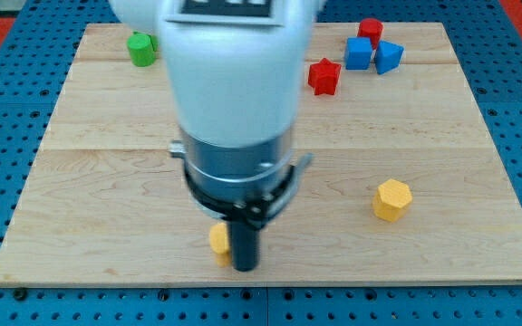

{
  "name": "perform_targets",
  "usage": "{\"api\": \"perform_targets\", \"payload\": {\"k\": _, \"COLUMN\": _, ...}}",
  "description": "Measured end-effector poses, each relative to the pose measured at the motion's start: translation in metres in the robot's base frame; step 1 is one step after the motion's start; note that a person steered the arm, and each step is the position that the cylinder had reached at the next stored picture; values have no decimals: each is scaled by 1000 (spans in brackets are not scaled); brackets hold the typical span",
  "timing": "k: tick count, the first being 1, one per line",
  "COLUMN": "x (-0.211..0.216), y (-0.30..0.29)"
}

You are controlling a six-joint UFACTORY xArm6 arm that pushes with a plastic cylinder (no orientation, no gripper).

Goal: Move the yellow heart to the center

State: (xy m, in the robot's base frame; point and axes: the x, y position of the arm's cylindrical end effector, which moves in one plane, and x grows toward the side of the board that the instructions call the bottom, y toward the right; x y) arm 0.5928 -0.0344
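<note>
Near the desk's point(89, 181) far left corner sits a green block point(140, 48), partly cut off by the arm's white body, so its shape is hard to tell. Close to the near edge, left of the middle, a small yellow block point(219, 241) peeks out beside my tip point(245, 268), touching it on the tip's left side. I take this for the yellow heart, though only a sliver shows and the heart shape cannot be confirmed. There is no hand on this arm, only the rod, so nothing is held; it can only push.

Further right, a red star-like block point(323, 76) lies toward the far edge, and beyond it a cluster near the far right corner: a red block point(371, 30), a blue cube point(359, 53) and a blue block point(388, 56), just beside each other. A yellow hexagonal block point(392, 199) rests toward the right edge.

As I judge it, the task is barely begun: the heart sits near the near edge, and the centre itself is hidden under the arm.
</note>
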Motion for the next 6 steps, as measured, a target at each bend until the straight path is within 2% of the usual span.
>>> {"api": "perform_targets", "payload": {"k": 2, "x": -3, "y": -7}}
{"api": "perform_targets", "payload": {"k": 6, "x": -3, "y": 21}}
